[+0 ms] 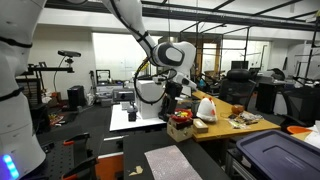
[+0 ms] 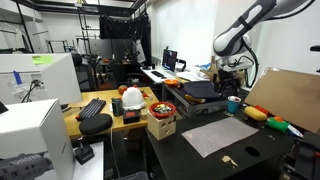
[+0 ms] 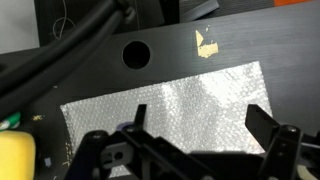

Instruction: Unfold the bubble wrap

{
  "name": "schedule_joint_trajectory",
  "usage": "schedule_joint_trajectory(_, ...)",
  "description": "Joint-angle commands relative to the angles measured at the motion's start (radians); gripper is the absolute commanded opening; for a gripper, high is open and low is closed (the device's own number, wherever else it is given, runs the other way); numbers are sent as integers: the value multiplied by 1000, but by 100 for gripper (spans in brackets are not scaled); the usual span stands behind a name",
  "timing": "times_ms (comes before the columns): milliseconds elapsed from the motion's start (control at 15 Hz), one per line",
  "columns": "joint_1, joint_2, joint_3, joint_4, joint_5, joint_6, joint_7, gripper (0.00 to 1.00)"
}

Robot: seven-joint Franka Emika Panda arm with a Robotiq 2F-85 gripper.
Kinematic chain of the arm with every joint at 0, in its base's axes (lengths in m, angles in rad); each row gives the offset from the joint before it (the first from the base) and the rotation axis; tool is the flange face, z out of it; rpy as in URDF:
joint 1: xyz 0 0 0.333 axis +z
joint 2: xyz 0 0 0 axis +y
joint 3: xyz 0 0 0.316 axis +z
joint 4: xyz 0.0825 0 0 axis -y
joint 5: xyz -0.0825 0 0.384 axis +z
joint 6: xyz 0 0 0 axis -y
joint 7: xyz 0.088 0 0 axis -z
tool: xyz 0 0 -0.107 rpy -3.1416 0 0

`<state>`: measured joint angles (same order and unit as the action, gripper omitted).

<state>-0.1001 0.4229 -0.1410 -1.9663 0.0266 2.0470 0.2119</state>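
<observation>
The bubble wrap (image 3: 170, 105) is a pale grey-white, bumpy sheet lying flat on the black table (image 3: 250, 40). It shows in both exterior views (image 1: 185, 163) (image 2: 218, 135). My gripper (image 3: 200, 125) is open and empty, and its two dark fingers frame the sheet from well above. In both exterior views the gripper (image 1: 172, 97) (image 2: 232, 72) hangs high over the table, apart from the wrap. Whether the sheet has a folded layer cannot be told.
A round hole (image 3: 136, 53) and a tan torn patch (image 3: 207, 44) mark the table beyond the wrap. A yellow object (image 3: 15, 155) lies beside its edge. A white rounded toy with red parts (image 2: 132, 98), a small box of items (image 2: 160, 118) and a cardboard sheet (image 2: 285, 95) stand nearby.
</observation>
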Motion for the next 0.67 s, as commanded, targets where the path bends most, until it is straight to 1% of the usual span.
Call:
schedule_joint_trajectory(0, 38, -120, 19, -63, -45, -69, -19, 100)
schedule_joint_trajectory(133, 42, -163, 29, -70, -40, -115, -28, 100)
schedule_joint_trajectory(333, 34, -232, 30, -87, -32, -150, -41, 100)
schedule_joint_trajectory(467, 25, -280, 28, -106, -27, -155, -59, 100)
schedule_joint_trajectory(600, 14, -339, 25, -143, -28, -128, -92, 100)
